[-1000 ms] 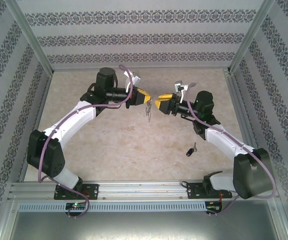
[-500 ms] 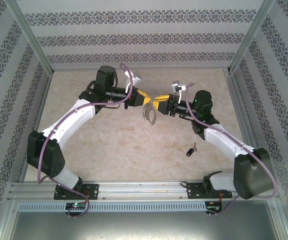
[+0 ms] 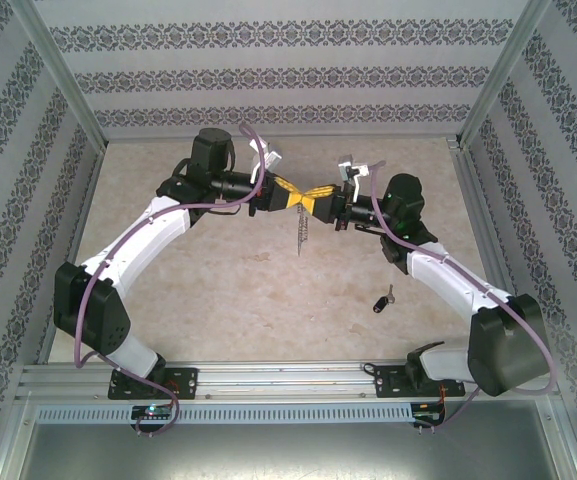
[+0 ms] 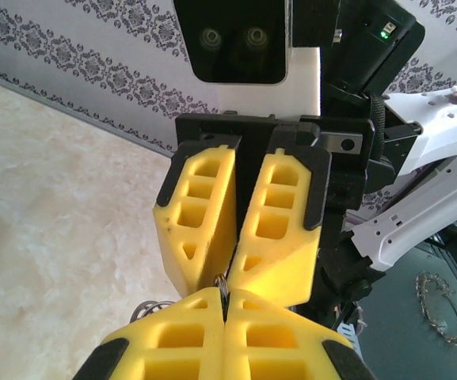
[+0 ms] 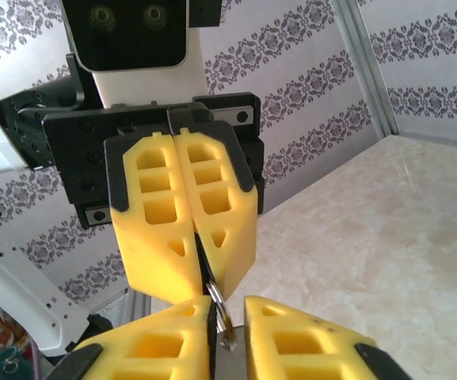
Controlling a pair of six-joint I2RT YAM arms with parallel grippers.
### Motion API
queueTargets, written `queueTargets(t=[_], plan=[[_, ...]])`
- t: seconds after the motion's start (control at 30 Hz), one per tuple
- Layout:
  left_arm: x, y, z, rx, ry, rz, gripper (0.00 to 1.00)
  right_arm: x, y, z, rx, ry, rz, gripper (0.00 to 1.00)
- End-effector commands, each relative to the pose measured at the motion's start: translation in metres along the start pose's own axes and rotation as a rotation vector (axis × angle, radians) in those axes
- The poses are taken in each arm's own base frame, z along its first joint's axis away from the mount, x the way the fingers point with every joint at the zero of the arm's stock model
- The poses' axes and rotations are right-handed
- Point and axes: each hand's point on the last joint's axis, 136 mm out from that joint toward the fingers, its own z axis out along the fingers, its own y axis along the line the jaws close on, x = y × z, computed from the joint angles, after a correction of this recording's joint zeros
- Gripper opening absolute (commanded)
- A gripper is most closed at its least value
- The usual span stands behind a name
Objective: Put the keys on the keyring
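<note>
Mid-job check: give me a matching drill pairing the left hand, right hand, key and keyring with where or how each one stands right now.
Things:
1. left hand
2. right hand
3. key
4. keyring

States:
A. lying on the table beside the right arm
B. hanging below the spot where the two hands meet
C. jaws shut on the top of the keyring
D. jaws slightly apart, with the keyring between them

Pairs: 1-C; 2-D; 3-A; 4-B
</note>
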Motion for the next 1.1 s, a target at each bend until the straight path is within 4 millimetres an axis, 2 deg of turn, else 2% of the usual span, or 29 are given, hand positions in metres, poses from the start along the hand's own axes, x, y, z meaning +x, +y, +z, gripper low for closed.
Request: queueTargets(t=[0.0,0.07,0.17,0.33,0.43,0.6,0.87,1.07], plan=[[-0.011,-0.016,-0.002,0.043,-0.008,0.047,0.0,-0.005,0.009,0.005,-0.045,0.008,-0.036,0.12],[-0.011,-0.015,-0.002,0.044,-0.009,0.047,0.0,-0.003,0.009,0.006,-0.047,0.012,-0.035,0.02],[-0.014,-0.014,-0.002,0.032,-0.015,0.044,0.0,-0.004,0.006,0.005,-0.035,0.007,-0.045,0.0],[-0.031,0.002,-0.015,-0.14,-0.125,0.043,0.32,-0.014,-0.004,-0.009,0.027,-0.049,-0.065,0.0],[-0.041,0.007,-0.027,-0.223,-0.213,0.013,0.43,-0.021,-0.002,-0.015,0.051,-0.082,-0.095,0.0],[-0.045,0.011,-0.037,-0.283,-0.309,-0.051,0.43,-0.031,0.005,-0.019,0.071,-0.134,-0.125,0.0],[-0.047,-0.004,-0.028,-0.093,-0.39,-0.14,0.4,-0.049,0.012,-0.023,0.078,-0.229,-0.146,0.0],[-0.046,-0.007,-0.02,-0.017,-0.404,-0.168,0.39,-0.057,0.012,-0.02,0.032,-0.276,-0.114,0.0]])
